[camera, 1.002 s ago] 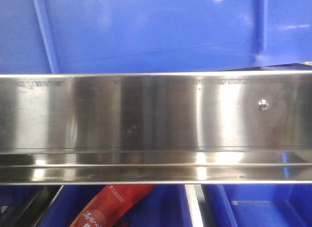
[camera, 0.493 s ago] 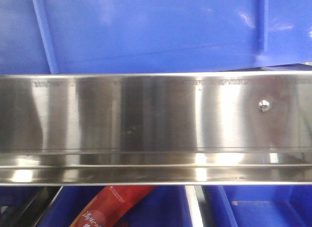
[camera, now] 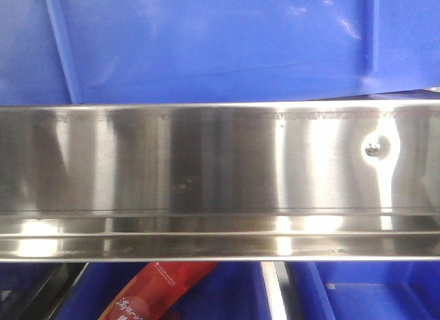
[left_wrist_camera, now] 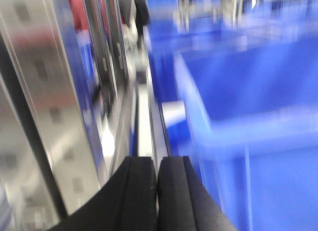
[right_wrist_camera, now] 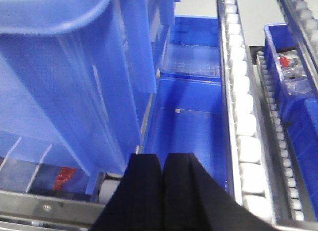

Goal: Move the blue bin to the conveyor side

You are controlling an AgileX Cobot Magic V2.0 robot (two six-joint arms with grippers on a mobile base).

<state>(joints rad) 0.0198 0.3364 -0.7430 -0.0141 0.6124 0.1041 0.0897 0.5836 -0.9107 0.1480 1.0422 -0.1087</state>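
The blue bin [camera: 220,45] fills the top of the front view, a glossy wall with a slanted rib at the left. In the right wrist view its ribbed wall and thick rolled rim [right_wrist_camera: 59,67] stand to the left of my right gripper [right_wrist_camera: 163,159], which is shut and holds nothing. In the blurred left wrist view the blue bin [left_wrist_camera: 268,92] is to the right of my left gripper [left_wrist_camera: 158,161], which is also shut and holds nothing. I cannot tell whether either gripper touches the bin. The conveyor belt with its red frame is not in view.
A shiny stainless-steel rail [camera: 220,162] with one bolt crosses the front view below the bin. Under it lie blue bins and a red packet [camera: 155,292]. Narrower blue bins in a row [right_wrist_camera: 191,126] sit ahead of the right gripper, with white roller tracks [right_wrist_camera: 243,121] to the right.
The highlights on the blue bin's wall and the reflections on the steel rail have shifted, with a bright reflection now by the bolt. The bin's edge has hardly moved.
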